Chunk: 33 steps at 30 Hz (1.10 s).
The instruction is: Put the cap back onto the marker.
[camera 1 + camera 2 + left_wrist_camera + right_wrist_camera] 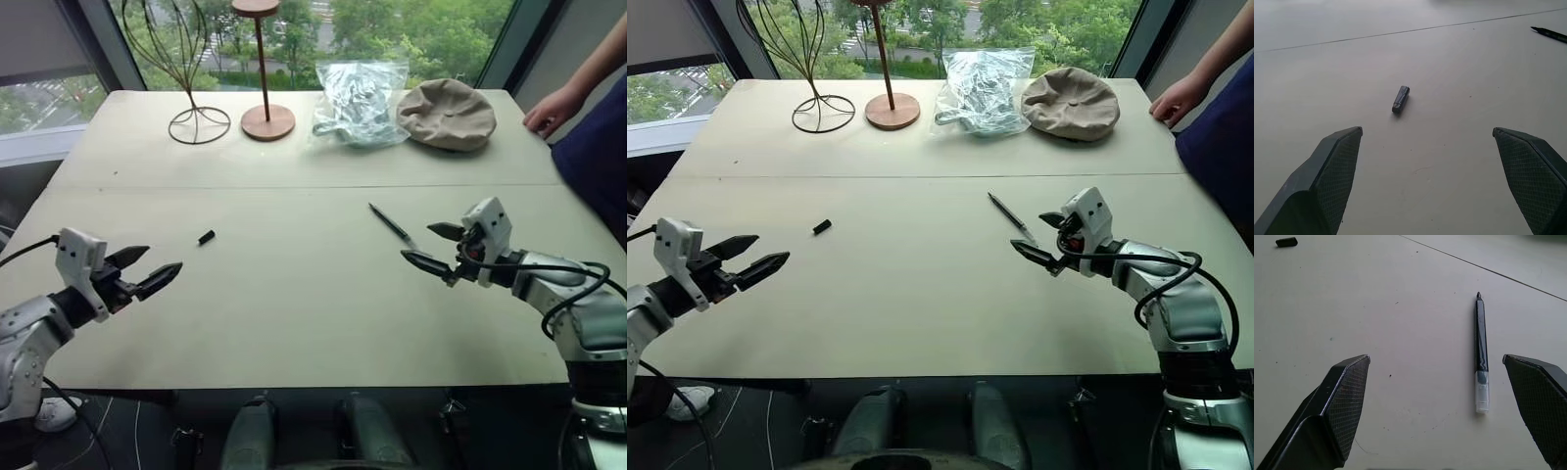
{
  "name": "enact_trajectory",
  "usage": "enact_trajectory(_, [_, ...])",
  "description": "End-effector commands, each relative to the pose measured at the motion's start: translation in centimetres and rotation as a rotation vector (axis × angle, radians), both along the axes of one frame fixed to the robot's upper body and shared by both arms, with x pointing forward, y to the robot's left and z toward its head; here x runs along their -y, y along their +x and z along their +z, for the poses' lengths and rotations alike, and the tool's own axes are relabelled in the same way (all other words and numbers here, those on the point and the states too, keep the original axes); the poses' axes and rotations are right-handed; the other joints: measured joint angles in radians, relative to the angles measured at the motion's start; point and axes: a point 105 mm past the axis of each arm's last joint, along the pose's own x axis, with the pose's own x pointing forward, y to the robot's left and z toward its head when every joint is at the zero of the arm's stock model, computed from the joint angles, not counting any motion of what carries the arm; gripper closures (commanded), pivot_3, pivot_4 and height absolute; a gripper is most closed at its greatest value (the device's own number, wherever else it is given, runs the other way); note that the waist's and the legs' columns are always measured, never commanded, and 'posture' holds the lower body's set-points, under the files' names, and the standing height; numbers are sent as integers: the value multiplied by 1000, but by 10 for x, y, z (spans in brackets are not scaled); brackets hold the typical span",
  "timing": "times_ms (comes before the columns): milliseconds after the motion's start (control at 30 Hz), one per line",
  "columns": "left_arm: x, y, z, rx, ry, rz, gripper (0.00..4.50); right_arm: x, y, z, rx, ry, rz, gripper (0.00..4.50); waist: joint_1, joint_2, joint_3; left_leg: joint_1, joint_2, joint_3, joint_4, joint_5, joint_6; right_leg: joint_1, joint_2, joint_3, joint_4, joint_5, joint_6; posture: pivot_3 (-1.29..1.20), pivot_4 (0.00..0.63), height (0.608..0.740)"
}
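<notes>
Wide pale table (pixel 294 323) in front, and at its far edge sit a wire stand (pixel 191 69), a wooden stand (pixel 265 78), a clear bag (pixel 361 101) and a tan cap-shaped hat (pixel 448 114). A person's hand (pixel 551 110) rests on the far right corner. Left gripper (pixel 147 269) hovers over the near left side, jaws spread wide, nothing held. Right gripper (pixel 431 245) hovers on the right, jaws wide too, empty. The marker (pixel 1481 357) lies flat just beside the right gripper, uncapped. The cap (pixel 1400 99) lies alone ahead of the left gripper, well apart from the marker.
</notes>
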Motion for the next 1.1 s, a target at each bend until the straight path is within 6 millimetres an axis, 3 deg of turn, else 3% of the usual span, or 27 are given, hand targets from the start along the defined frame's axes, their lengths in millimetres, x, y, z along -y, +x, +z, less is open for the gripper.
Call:
enact_trajectory(33, [-8, 0, 15, 57, 35, 20, 0, -7, 2, 13, 58, 0, 14, 4, 0, 0, 0, 0, 0, 0, 0, 0, 0, 0, 0, 0, 0, 0, 0, 0, 150, 740])
enact_trajectory(300, [-8, 4, 20, 68, 60, -6, 0, -9, 3, 12, 62, 8, 1, 4, 0, 0, 0, 0, 0, 0, 0, 0, 0, 0, 0, 0, 0, 0, 0, 0, 150, 740])
enact_trajectory(467, [23, 25, 41, 112, 93, -213, 0, -10, 9, 12, 74, 13, -16, 4, 5, 0, 0, -1, 0, -1, 1, 0, 0, 0, 1, -2, 0, 0, 0, 0, 150, 740])
enact_trajectory(667, [59, 46, 45, 104, 173, -485, 0, -12, 16, 11, 81, 1, -30, 4, -2, 0, 0, -1, -2, 1, 3, 0, 0, 1, 0, -2, 0, 1, 2, 0, 150, 740])
enact_trajectory(800, [70, 61, 44, 94, 204, -574, 0, -12, 19, 7, 74, -43, -59, 4, -2, 0, 0, -2, -1, 0, 3, 0, 0, -1, 2, -2, 2, 2, 3, 0, 150, 740])
enact_trajectory(967, [75, 73, 42, 106, 218, -601, 0, -17, 34, 2, 43, -53, -114, 4, -6, 0, 0, -2, -1, 1, 3, 0, 0, -1, 3, -2, 2, 2, 3, 0, 150, 740])
enact_trajectory(1100, [80, 78, 40, 126, 203, -600, 0, -25, 59, -6, 33, -40, -143, 4, -5, 0, 0, -2, -1, 1, 3, 0, 0, -1, 3, -2, 3, 2, 3, 0, 150, 740])
